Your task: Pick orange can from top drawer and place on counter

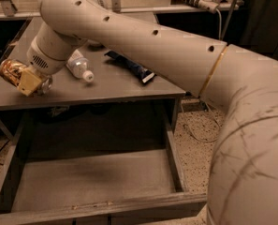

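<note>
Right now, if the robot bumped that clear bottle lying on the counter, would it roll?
Probably: the clear bottle lies on its side on the flat counter, so a nudge could roll it. It looks thin plastic, so likely light. The gripper, at the counter's left edge, holds the orange can.

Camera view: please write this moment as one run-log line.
gripper: shut on orange can | position: above counter, left edge | top drawer: open, nothing inside

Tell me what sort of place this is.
Likely a lab or workshop, not a home: a speckled floor with loose cables, a power strip behind, a grey counter over an open top drawer. The gripper holds the orange can at the counter's left end.
</note>
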Tool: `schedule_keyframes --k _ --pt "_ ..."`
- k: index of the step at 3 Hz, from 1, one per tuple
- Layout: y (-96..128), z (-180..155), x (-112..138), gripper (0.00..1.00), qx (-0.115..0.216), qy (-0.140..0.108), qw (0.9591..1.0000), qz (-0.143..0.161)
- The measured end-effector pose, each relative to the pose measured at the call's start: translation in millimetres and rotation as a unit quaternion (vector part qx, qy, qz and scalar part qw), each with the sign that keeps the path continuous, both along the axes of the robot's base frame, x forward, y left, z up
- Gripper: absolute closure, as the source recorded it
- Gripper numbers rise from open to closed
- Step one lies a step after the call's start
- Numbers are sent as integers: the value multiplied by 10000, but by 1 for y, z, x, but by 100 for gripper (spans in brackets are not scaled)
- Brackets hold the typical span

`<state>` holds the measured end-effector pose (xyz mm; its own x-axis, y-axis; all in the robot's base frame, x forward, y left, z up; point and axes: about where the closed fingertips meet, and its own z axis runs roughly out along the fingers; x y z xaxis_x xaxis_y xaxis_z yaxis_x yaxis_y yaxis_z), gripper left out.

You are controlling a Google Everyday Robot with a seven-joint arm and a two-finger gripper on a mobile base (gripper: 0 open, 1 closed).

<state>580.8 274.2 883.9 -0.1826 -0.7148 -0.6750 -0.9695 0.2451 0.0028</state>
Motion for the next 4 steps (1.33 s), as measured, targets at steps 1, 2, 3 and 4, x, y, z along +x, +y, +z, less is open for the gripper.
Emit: schedule_keyframes --k 1,2,3,4 --pt "0 -11 14 100 -66 155 9998 -86" --pt "-1 -19 29 100 -188 298 9993 -158" --pt "3 -24 44 100 -310 398 9986 -169" --pt "10 -28 56 100 -411 465 9980 -107"
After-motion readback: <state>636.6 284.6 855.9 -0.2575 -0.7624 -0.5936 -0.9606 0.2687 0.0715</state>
